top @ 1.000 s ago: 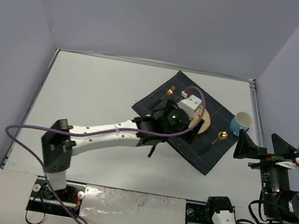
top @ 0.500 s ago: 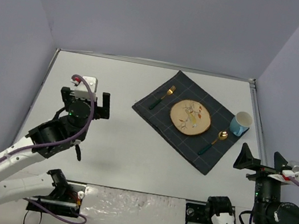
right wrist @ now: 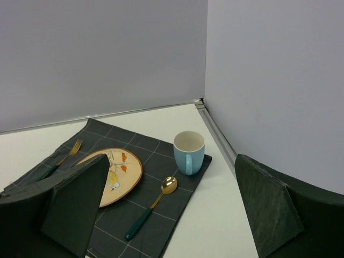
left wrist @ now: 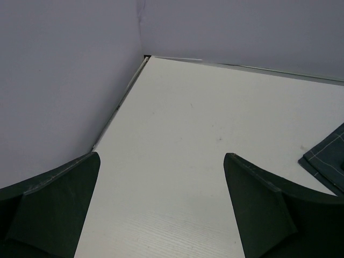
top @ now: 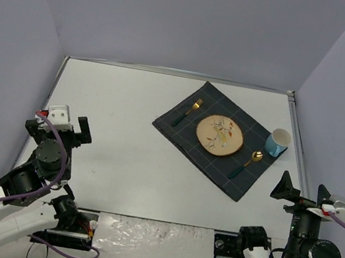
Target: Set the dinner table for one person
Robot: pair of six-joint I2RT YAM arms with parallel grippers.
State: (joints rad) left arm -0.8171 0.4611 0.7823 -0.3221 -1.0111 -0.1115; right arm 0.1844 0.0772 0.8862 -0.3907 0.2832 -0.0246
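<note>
The white dinner table (top: 126,127) carries a dark grey checked cloth (top: 176,126) at the back right. On the cloth lie a tan plate with a bird picture (top: 219,135), a gold fork (top: 189,110) to its left and a gold spoon with a green handle (top: 246,163) to its right. A light blue mug (top: 278,142) stands at the cloth's right corner. My left gripper (top: 59,129) is open and empty at the near left, far from the cloth. My right gripper (top: 302,192) is open and empty at the near right. Its wrist view shows the mug (right wrist: 189,153), spoon (right wrist: 153,201) and plate (right wrist: 121,172) ahead.
Grey walls enclose the table on the left, back and right. A thin metal rim (top: 292,123) runs along its edges. The left wrist view shows bare tabletop (left wrist: 188,134) and a corner of the cloth (left wrist: 330,156).
My left arm has drawn back from over the plate to the near left of the table, leaving the plate uncovered. My right gripper has drawn back slightly toward its base.
</note>
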